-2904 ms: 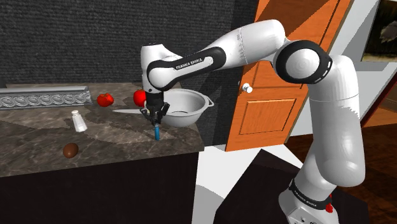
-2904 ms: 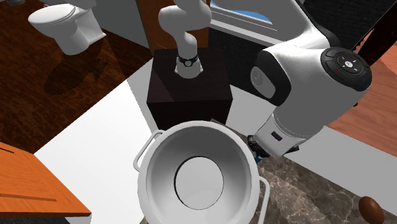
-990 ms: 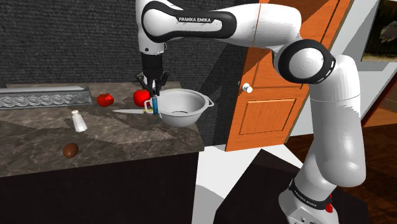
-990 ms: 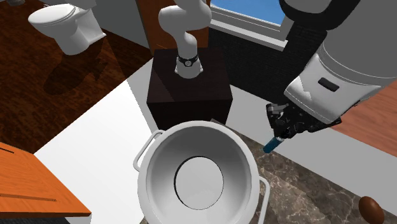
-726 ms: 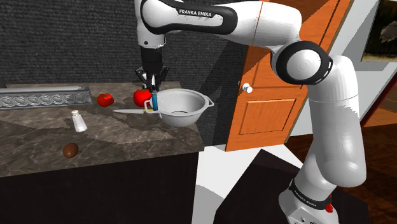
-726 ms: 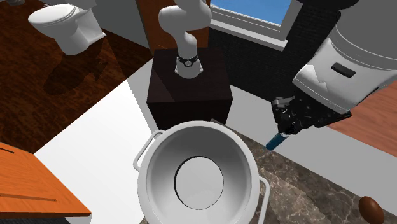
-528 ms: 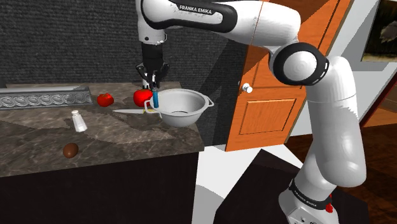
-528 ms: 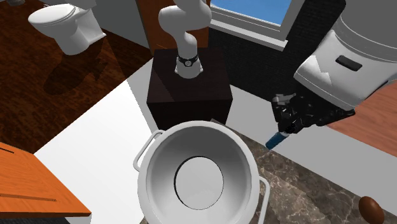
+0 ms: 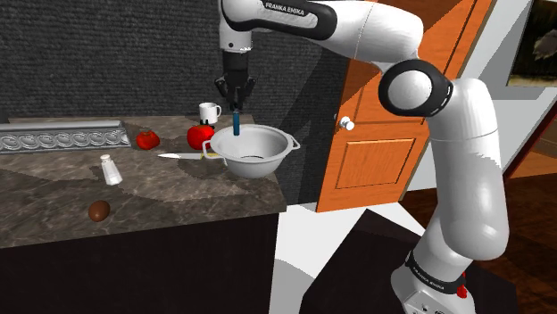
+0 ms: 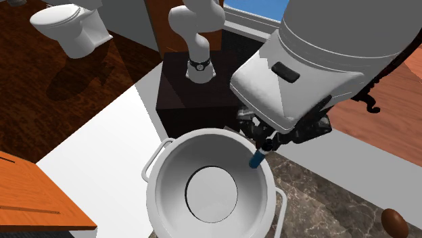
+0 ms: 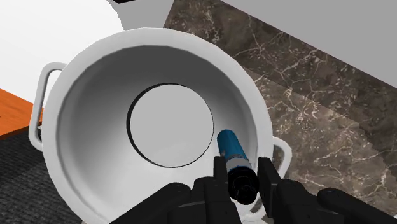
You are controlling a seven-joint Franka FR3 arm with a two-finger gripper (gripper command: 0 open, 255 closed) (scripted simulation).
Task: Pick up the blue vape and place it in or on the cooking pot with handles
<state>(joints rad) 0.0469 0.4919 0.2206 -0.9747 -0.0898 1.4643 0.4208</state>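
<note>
Your claw (image 11: 242, 173) pinches the blue vape (image 11: 233, 147) by its dark end, tip down, upper middle of the shoulder view; it hangs over the white pot (image 11: 89, 95), just inside the rim; you are at the placing step, I judge; next, shift toward the pot's middle, then spread the fingers; the pot sits on a dark marble counter (image 9: 178, 192), an orange door (image 9: 402, 134) at right.

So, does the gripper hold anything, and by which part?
Yes: the gripper holds the vape by its black end; the blue end points down over the pot.
</note>
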